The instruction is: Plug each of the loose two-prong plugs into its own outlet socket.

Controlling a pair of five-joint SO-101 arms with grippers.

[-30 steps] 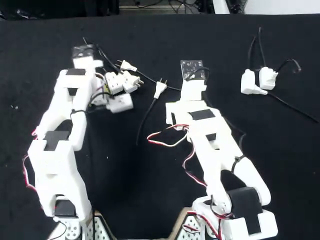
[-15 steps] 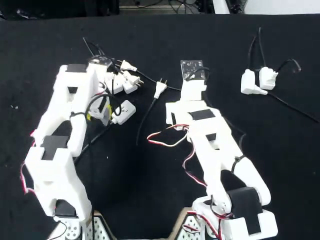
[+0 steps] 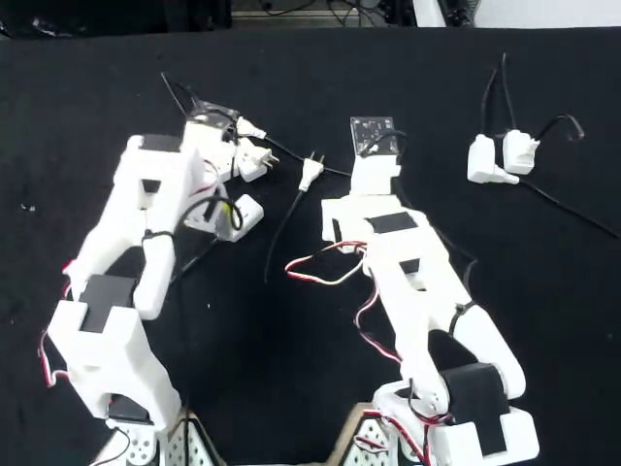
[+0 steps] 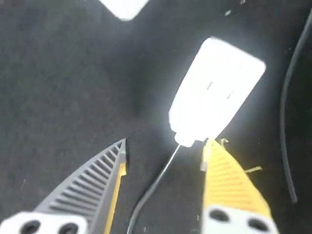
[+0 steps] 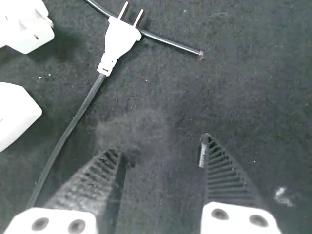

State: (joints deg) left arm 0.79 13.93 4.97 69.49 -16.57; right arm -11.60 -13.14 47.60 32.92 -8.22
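Black tablecloth (image 3: 543,320): my left gripper (image 4: 163,146), partly open and empty, has swung in behind an outlet socket (image 4: 214,92) that has slid clear of the tangle. My right gripper (image 5: 161,146), also open and empty, hovers near the loose two-prong plug (image 5: 118,39). Two plugs are already plugged in, at the right of the table.

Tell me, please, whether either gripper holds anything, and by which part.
Nothing is held. The left gripper is open beside an outlet socket; the right gripper is open over black cloth.
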